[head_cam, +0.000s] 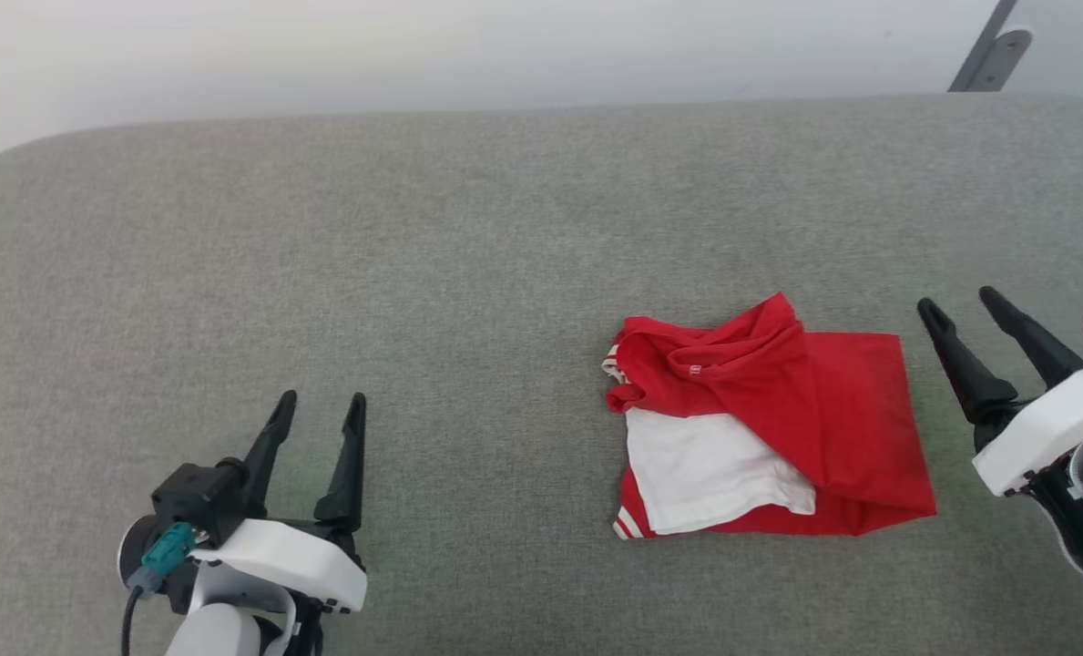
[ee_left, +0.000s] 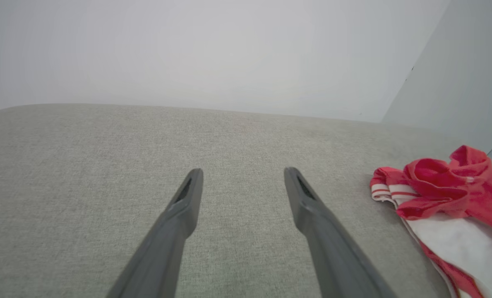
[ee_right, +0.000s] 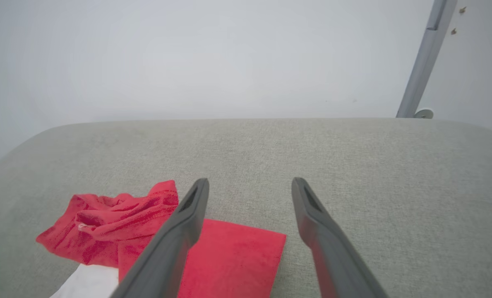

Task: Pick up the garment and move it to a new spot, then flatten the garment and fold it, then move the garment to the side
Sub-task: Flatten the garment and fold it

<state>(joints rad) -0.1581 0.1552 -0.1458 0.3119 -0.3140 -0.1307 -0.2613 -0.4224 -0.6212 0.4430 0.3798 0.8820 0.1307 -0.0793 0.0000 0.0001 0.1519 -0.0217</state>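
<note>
The garment (head_cam: 832, 428) lies in a rough fold on the right half of the grey fabric-covered worktop (head_cam: 322, 228). Its smooth red panel faces 3 o'clock, a white panel shows toward 7 o'clock, and a rumpled red bunch sits at 11 o'clock. Its long axis runs from 9 to 3 o'clock in the head view, though only a little longer than it is deep.

The right pincer (head_cam: 958, 302) stands just beside the smooth red edge, with both fingers spread and nothing between them. From it the garment lies at about 8 o'clock, close but not touching. The left pincer (head_cam: 322, 398) is likewise released and empty, and is well apart from the garment, which lies at its 3 o'clock across bare cloth.

The right arm is plainly the nearer. If the fold is judged finished, any move to the side would seem to fall to it, with the loose bunch at the far corner the likeliest part to slip open.

The worktop is soft, matte and round-cornered. Behind it at 12 o'clock rises a plain pale wall (head_cam: 413, 46), and a slanted grey metal strut (head_cam: 983, 50) stands at 1 o'clock.
</note>
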